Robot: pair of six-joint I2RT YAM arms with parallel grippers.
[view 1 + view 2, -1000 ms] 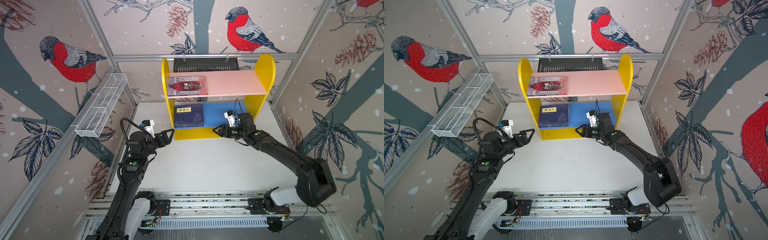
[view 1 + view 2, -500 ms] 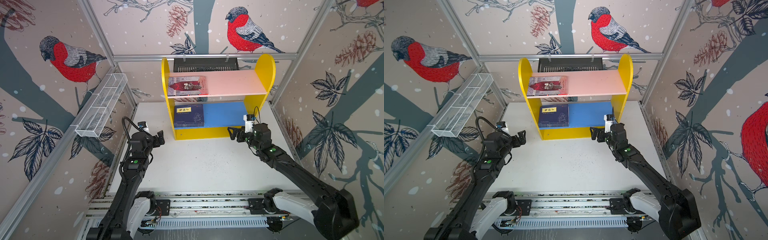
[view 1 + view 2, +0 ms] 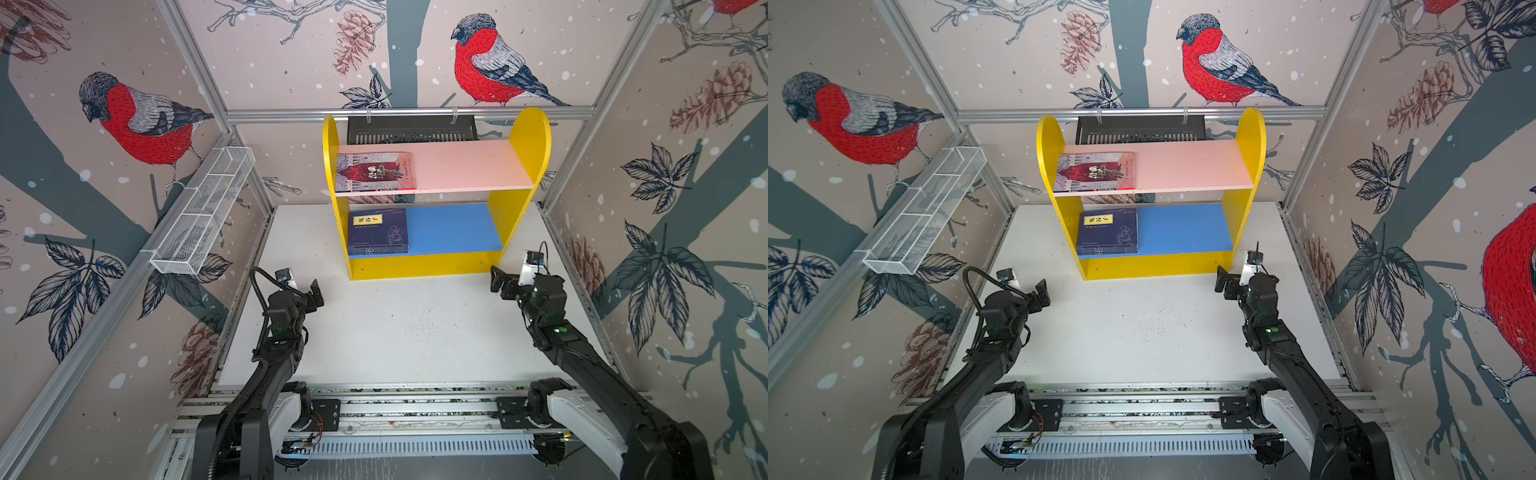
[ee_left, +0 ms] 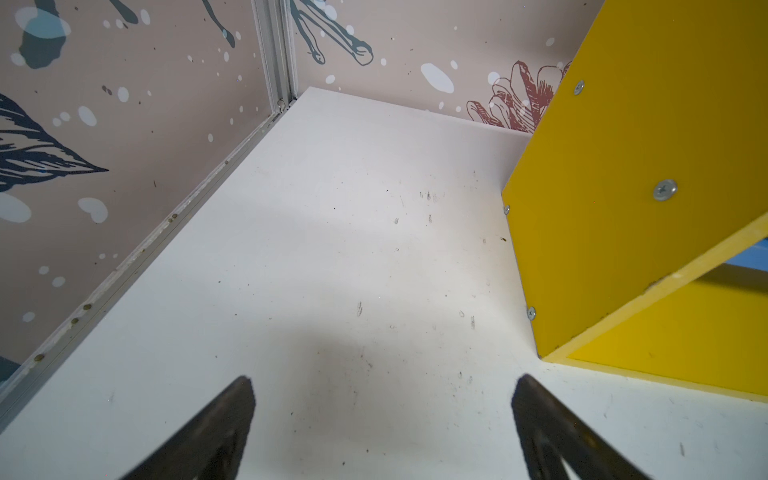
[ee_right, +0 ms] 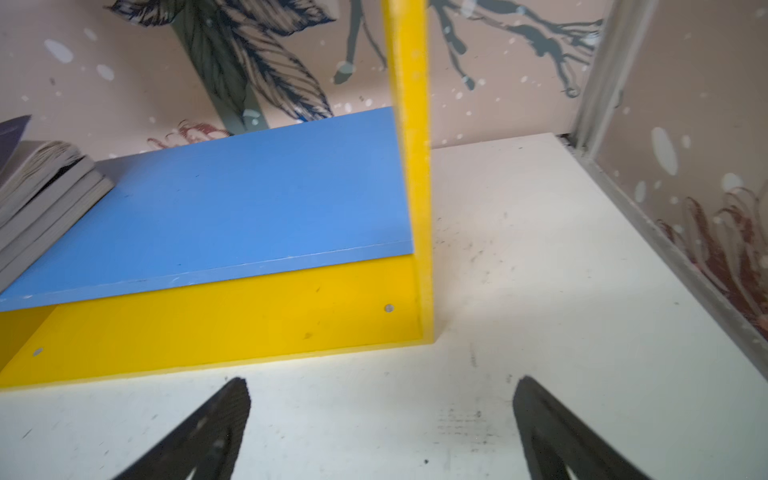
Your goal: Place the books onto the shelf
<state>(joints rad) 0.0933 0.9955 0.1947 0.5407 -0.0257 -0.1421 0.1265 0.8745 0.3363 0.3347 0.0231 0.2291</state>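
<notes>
With the books (image 3: 377, 231) on the shelf (image 3: 419, 266), draw the left gripper (image 4: 384, 379) and right gripper (image 5: 382, 379) (both apart, empty) straight back.

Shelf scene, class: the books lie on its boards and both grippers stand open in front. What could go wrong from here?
1. The grey book lies at the pink board's front edge; a knock might tip it off.
2. The navy stack's top cover stands lifted in the right wrist view; it could splay or slide.
3. The right gripper hangs open near the shelf's side panel; a careless swing may bump it.
</notes>
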